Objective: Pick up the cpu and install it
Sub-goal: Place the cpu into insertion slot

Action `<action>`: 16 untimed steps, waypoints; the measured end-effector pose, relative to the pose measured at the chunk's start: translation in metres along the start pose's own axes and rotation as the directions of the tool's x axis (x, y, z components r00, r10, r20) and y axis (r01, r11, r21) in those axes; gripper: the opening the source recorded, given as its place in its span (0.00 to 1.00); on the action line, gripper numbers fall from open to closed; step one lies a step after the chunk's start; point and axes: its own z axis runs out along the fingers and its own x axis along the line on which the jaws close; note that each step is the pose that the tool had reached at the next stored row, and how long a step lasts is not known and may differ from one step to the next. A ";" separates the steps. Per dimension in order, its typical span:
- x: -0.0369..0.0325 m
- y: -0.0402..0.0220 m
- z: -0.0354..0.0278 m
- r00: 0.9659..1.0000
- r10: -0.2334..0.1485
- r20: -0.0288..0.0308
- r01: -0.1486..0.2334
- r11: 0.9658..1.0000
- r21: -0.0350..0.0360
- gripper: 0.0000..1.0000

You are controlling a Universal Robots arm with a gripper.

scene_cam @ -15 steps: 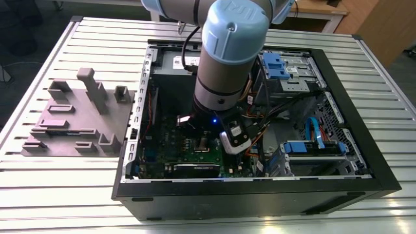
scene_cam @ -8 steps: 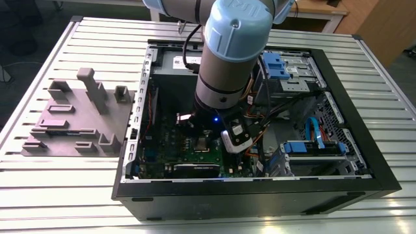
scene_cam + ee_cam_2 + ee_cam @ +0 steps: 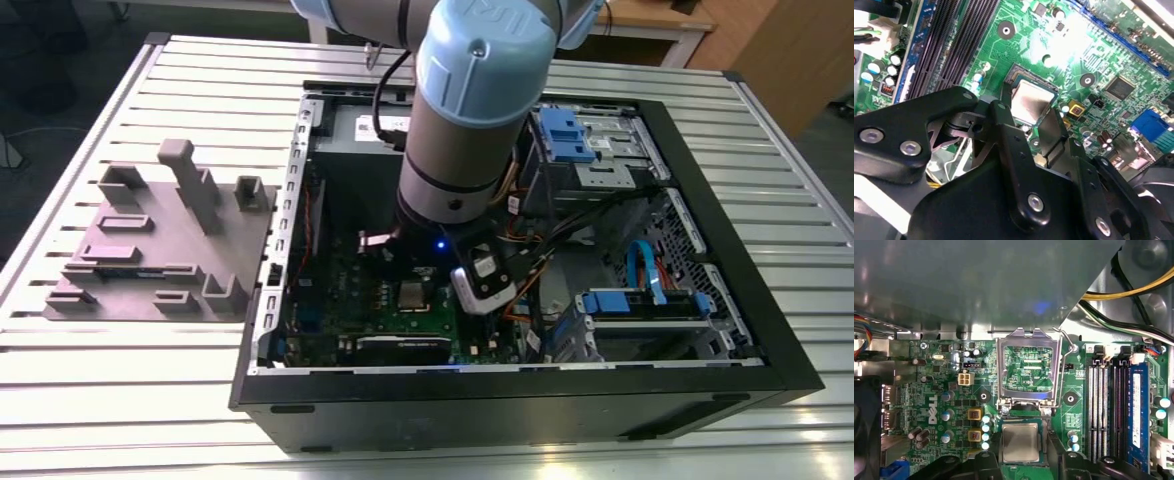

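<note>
The cpu (image 3: 1021, 442) is a small silver square lying flat in the socket of the green motherboard (image 3: 954, 390). In the second wrist view the cpu (image 3: 1030, 102) lies level with the board. My gripper (image 3: 1023, 452) straddles it, its black body close above the board, and in the second wrist view the gripper (image 3: 1029, 120) hides the chip's near edge. The socket's metal load frame (image 3: 1028, 367) stands flipped open beside the chip. In the exterior view the arm (image 3: 467, 110) reaches down into the open computer case (image 3: 534, 400), and the cpu (image 3: 410, 296) shows just below its wrist.
A grey plastic block tray (image 3: 154, 245) sits on the slatted table at the exterior view's left. Black memory slots (image 3: 1109, 410), yellow and black cables (image 3: 1126, 290) and blue drive brackets (image 3: 574, 135) crowd the case. A grey metal housing (image 3: 979, 280) hangs close over the socket.
</note>
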 end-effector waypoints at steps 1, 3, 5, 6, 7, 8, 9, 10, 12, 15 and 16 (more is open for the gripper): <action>0.0000 0.0000 0.0005 1.000 0.000 0.000 0.000 1.000 0.000 0.48; -0.0001 0.0000 0.0015 1.000 0.000 0.000 0.000 1.000 0.000 0.48; 0.0000 -0.0001 0.0024 1.000 0.000 0.000 0.000 1.000 0.000 0.48; 0.0000 -0.0001 0.0025 1.000 0.000 0.000 0.000 1.000 0.000 0.48; 0.0000 -0.0001 0.0025 1.000 0.000 0.000 0.000 1.000 0.000 0.48; 0.0000 -0.0001 0.0025 1.000 0.000 0.000 0.000 1.000 0.000 0.48; 0.0000 -0.0001 0.0026 1.000 0.000 0.000 0.000 1.000 0.000 0.48; 0.0000 -0.0001 0.0026 1.000 0.000 0.000 0.000 1.000 0.000 0.48; 0.0000 -0.0001 0.0027 1.000 0.000 0.000 0.000 1.000 0.000 0.49; 0.0000 -0.0001 0.0027 1.000 0.000 0.000 0.000 1.000 0.000 0.56; 0.0000 -0.0001 0.0027 1.000 0.000 0.000 0.000 1.000 0.000 0.56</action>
